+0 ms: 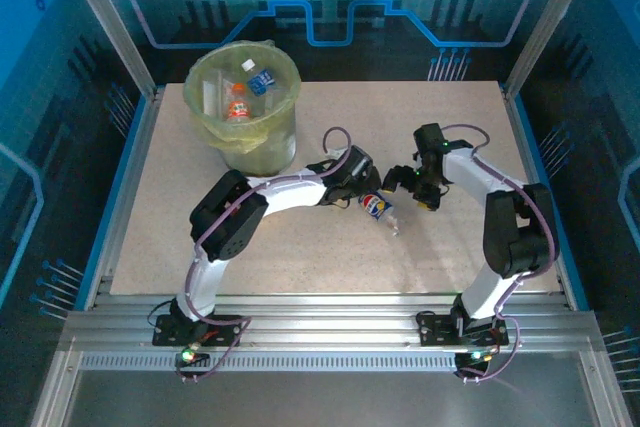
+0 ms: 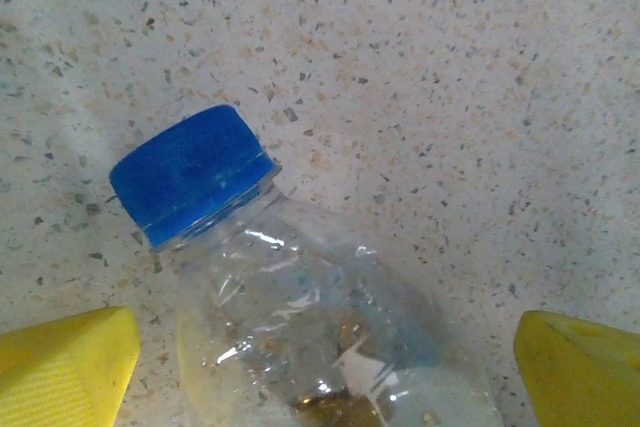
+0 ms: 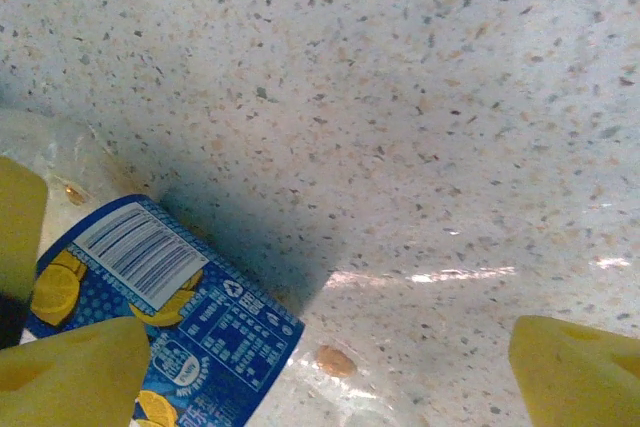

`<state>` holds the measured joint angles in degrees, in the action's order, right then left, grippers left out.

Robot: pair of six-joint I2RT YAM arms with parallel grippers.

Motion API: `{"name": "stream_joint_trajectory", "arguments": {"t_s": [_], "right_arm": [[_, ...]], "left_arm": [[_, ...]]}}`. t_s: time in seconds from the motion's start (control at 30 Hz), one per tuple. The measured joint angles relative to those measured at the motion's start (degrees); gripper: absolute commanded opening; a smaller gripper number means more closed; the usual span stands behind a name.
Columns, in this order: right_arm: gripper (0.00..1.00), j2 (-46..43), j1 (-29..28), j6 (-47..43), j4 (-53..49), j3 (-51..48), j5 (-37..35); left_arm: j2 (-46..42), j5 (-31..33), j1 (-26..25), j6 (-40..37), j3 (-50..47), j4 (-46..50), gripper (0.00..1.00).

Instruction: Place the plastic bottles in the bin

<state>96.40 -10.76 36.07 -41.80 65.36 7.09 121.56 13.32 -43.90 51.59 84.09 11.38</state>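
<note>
- While the blue-labelled plastic bottle [image 1: 378, 209] lies on its side on the counter [image 1: 300, 257], well apart from the bin [image 1: 262, 142] and off the bin's near-right side, both arms crowd around it. If one arm closes or lifts, it could knock the other.
- With jaws wide, the left gripper [image 2: 320, 372] straddles the bottle's clear, dented shoulder and is not gripping it.
- With jaws also wide, the right gripper [image 3: 310, 377] holds nothing. The bottle's label [image 3: 190, 317] sits just beside one of its fingers, and I cannot tell whether they touch.
- Likely slip: the shoulder tapers toward the blue cap [image 2: 190, 187] and the plastic is thin and glossy. A squeeze there could push the bottle forward out of the jaws or set it rolling across the counter.
- Likely miss: the carry to the bin is long, so a loose hold could drop the bottle short of the bin's rim.
- Long axis: roughly flat on the counter, on a diagonal leading away from the bin.
- Pointing: the cap end appears to face toward the bin and the base away from it.
</note>
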Motion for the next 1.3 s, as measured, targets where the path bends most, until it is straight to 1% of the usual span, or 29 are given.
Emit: {"name": "stream_joint_trajectory", "arguments": {"t_s": [0.17,0.37,0.4,0.47,0.5,0.57,0.6,0.7,0.73,0.8,0.83,0.97,1.0,1.07,1.1,1.13,1.3], "right_arm": [[0.99,-2.75,0.17,0.17,0.04,0.00,-0.72],[1.00,-5.05,0.68,0.20,0.00,0.00,-1.79],[1.00,-5.33,0.72,0.17,-0.02,-0.02,-2.16],[1.00,-5.79,0.72,0.17,-0.20,-0.02,-2.60],[1.00,-6.03,0.72,0.20,-0.24,-0.02,-2.67],[1.00,-6.51,0.76,0.20,-0.24,-0.02,-2.93],[1.00,-6.82,0.81,0.20,-0.31,-0.02,-3.19],[1.00,-7.67,1.09,0.35,-0.46,-0.02,-3.72],[1.00,-7.98,1.25,0.42,-0.57,-0.02,-3.80],[1.00,-8.68,1.46,0.44,-0.70,-0.04,-4.00],[1.00,-9.11,1.49,0.44,-0.70,-0.09,-4.20],[1.00,-11.39,1.66,0.44,-0.74,-0.48,-5.29],[1.00,-12.11,1.79,0.44,-0.85,-0.63,-5.49],[1.00,-13.29,2.01,0.44,-0.85,-0.85,-5.90],[1.00,-13.97,2.16,0.44,-0.85,-0.90,-6.29],[1.00,-14.60,2.25,0.44,-0.79,-0.92,-6.58],[1.00,-18.14,2.58,0.59,-0.63,-1.70,-7.54]], "left_arm": [[0.74,0.37,-0.79,-1.14,0.98,1.55,0.93],[1.14,1.05,-0.96,-2.32,1.18,2.56,0.78],[1.20,1.20,-0.96,-2.60,1.20,2.71,0.74],[1.20,1.27,-0.94,-2.54,1.20,2.93,0.69],[1.22,1.33,-0.96,-2.67,1.20,2.97,0.65],[1.22,1.29,-0.96,-2.84,1.18,2.93,0.61],[1.22,1.27,-0.98,-3.10,1.20,2.89,0.56],[1.22,1.07,-1.07,-3.87,1.18,2.67,0.51],[1.22,1.01,-1.14,-4.02,1.16,2.56,0.48],[1.22,1.03,-1.29,-4.66,1.16,2.34,0.45],[1.22,1.03,-1.31,-5.25,1.14,2.21,0.42],[0.46,1.05,-1.44,-8.37,-0.07,0.35,0.40],[-0.15,1.05,-1.44,-9.46,-0.55,-0.11,0.37],[-1.88,1.07,-1.49,-11.78,-1.60,-1.14,0.36],[-3.17,1.05,-1.55,-13.27,-2.16,-1.81,0.35],[-4.50,1.07,-1.60,-14.69,-2.64,-2.73,0.32],[-12.74,1.05,-1.84,-21.35,-4.07,-7.39,0.31]]}}
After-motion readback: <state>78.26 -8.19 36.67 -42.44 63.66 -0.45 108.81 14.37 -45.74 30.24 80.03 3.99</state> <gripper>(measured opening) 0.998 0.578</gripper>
